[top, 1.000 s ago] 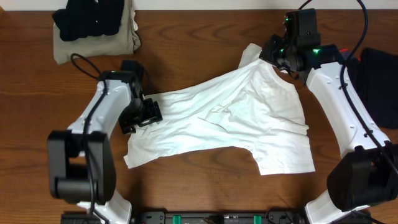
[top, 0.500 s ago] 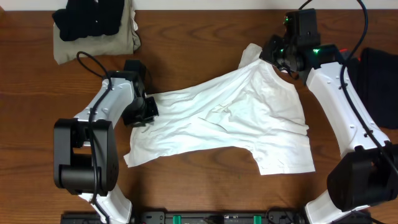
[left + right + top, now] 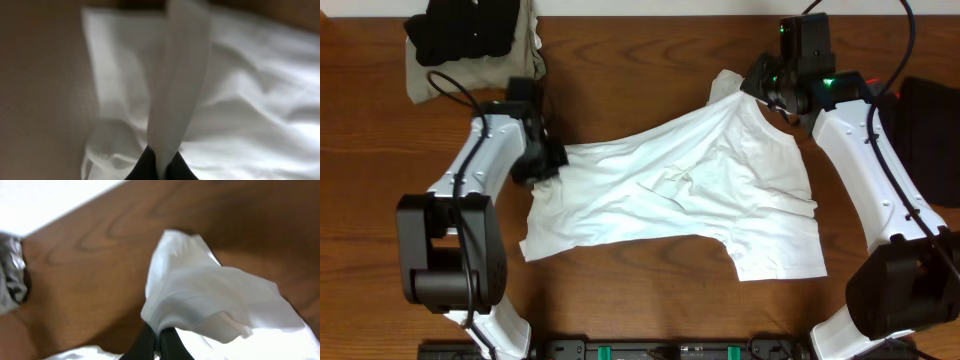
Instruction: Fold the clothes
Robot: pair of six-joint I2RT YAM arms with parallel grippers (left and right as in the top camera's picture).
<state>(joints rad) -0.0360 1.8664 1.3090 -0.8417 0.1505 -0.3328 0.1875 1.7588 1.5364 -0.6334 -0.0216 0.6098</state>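
While both pairs of jaws are clamped on it, the white shirt (image 3: 690, 190) lies spread on the bench (image 3: 620, 300) between them.
A pinched fold of cloth stands up out of the left jaws; a bunched corner billows just above the right jaws.

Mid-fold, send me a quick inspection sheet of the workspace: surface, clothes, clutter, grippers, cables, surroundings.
Surface: brown wooden table.
Job's things: white shirt spread wrinkled mid-table; black clothes on a khaki one, far left corner; dark garment at right edge.
Clutter: nothing seen.
Grippers: left gripper shut on the shirt's left edge; right gripper shut on its far right corner.
Cables: black cable loops at left; second cable arcs far right.
Surroundings: black rail along near edge.
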